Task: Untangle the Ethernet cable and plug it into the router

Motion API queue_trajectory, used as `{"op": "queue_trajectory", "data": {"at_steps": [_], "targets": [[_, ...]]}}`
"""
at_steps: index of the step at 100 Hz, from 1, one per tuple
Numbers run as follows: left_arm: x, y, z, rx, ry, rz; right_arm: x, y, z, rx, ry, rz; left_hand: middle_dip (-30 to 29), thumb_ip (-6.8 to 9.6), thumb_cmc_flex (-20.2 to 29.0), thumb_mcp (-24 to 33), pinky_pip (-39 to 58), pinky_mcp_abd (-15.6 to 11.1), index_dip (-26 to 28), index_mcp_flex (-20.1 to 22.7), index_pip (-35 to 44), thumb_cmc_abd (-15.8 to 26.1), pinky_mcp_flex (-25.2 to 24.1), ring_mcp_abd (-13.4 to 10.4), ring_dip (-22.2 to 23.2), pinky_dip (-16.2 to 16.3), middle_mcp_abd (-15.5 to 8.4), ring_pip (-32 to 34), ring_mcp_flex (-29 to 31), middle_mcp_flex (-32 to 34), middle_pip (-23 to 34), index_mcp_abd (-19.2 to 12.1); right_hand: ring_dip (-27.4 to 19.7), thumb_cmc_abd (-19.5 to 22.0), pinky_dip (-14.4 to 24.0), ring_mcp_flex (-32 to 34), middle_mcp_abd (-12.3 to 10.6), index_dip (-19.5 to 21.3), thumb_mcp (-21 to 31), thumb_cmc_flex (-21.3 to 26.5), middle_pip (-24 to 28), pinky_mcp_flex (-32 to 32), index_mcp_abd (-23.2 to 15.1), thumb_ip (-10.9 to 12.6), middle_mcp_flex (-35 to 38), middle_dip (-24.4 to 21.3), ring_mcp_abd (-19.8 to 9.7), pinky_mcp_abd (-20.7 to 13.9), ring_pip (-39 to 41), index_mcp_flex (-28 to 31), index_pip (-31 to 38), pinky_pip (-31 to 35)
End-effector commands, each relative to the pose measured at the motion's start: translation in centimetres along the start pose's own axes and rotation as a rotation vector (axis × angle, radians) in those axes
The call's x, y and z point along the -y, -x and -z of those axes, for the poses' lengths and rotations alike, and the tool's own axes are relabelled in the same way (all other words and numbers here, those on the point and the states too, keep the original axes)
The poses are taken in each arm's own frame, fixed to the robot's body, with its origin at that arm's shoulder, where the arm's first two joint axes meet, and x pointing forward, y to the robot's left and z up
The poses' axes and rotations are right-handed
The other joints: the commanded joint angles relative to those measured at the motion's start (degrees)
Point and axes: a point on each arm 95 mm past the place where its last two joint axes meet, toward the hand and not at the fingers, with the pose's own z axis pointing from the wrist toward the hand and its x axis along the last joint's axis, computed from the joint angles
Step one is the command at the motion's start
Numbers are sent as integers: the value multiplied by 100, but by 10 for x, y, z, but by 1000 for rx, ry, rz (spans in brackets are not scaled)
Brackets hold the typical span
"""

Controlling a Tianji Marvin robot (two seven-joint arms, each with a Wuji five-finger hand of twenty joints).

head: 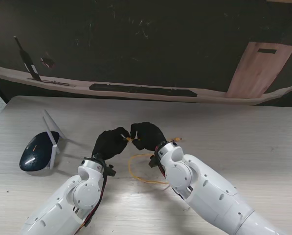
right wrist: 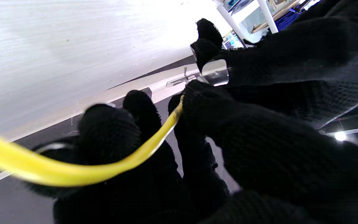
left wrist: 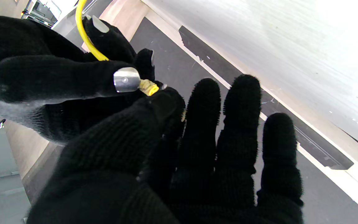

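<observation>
Both gloved hands meet fingertip to fingertip over the table. The right hand pinches the yellow cable just behind its plug. The left hand pinches the plug end too, other fingers loose. The rest of the cable loops on the table by the right wrist. The router sits well off to the left.
</observation>
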Motion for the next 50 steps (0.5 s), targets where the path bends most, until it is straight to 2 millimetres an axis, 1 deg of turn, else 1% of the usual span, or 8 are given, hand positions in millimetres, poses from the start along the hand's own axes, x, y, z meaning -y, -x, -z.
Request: {"op": "queue_trajectory", "data": {"at_steps": [1, 8, 15, 19, 22, 34, 50], "targets": [[-2, -3, -1, -3, 14, 8, 5, -3, 0, -3, -16, -2, 62, 148, 70, 171, 184, 38, 138, 272, 563, 152, -117, 585, 42, 152, 34, 82, -27, 57, 64, -131, 132, 81, 147, 109, 354, -93, 61, 189, 371, 201, 37, -52, 258, -48, -464, -508, 274, 136, 70, 474], [-2, -4, -1, -4, 14, 9, 6, -2, 0, -1, -19, 6, 66, 149, 76, 171, 183, 40, 130, 257, 549, 153, -119, 605, 42, 152, 30, 76, -37, 58, 61, -96, 178, 90, 209, 119, 376, -114, 61, 187, 440, 225, 90, -53, 292, -28, -519, -577, 377, 160, 64, 557], [-2, -4, -1, -4, 14, 9, 6, -2, 0, 2, -19, 8, 70, 149, 75, 168, 186, 40, 146, 277, 575, 153, -116, 606, 44, 155, 28, 79, -32, 61, 59, -159, 225, 119, 267, 119, 391, -112, 63, 195, 492, 245, 103, -48, 336, -9, -545, -632, 475, 209, 90, 630], [-2, -4, -1, -4, 14, 9, 6, -2, 0, 3, -20, 9, 72, 149, 76, 167, 187, 38, 135, 260, 558, 153, -116, 598, 44, 156, 29, 78, -33, 62, 58, -112, 250, 129, 302, 117, 389, -106, 54, 201, 509, 254, 109, -47, 365, -3, -563, -665, 526, 242, 104, 672], [-2, -4, -1, -4, 14, 10, 6, -2, -1, 3, -20, 11, 72, 150, 77, 167, 187, 38, 140, 269, 565, 151, -116, 604, 45, 156, 29, 79, -31, 62, 57, -133, 271, 132, 331, 117, 387, -93, 56, 197, 524, 260, 98, -45, 397, 6, -588, -693, 569, 276, 121, 703], [-2, -4, -1, -5, 15, 13, 7, -1, -1, 5, -22, 14, 76, 149, 74, 165, 187, 38, 141, 269, 568, 153, -116, 594, 46, 157, 20, 79, -29, 61, 55, -141, 294, 95, 362, 119, 366, -80, 58, 200, 534, 269, 61, -49, 434, 14, -619, -728, 612, 319, 133, 729], [-2, -4, -1, -3, 19, 15, 7, -2, -2, 1, -23, 9, 77, 148, 82, 162, 180, 37, 138, 260, 565, 158, -124, 599, 45, 156, 28, 73, -39, 54, 46, -144, 306, 211, 390, 119, 327, -53, 61, 157, 540, 275, -1, -49, 461, 30, -618, -754, 627, 370, 141, 745]]}}
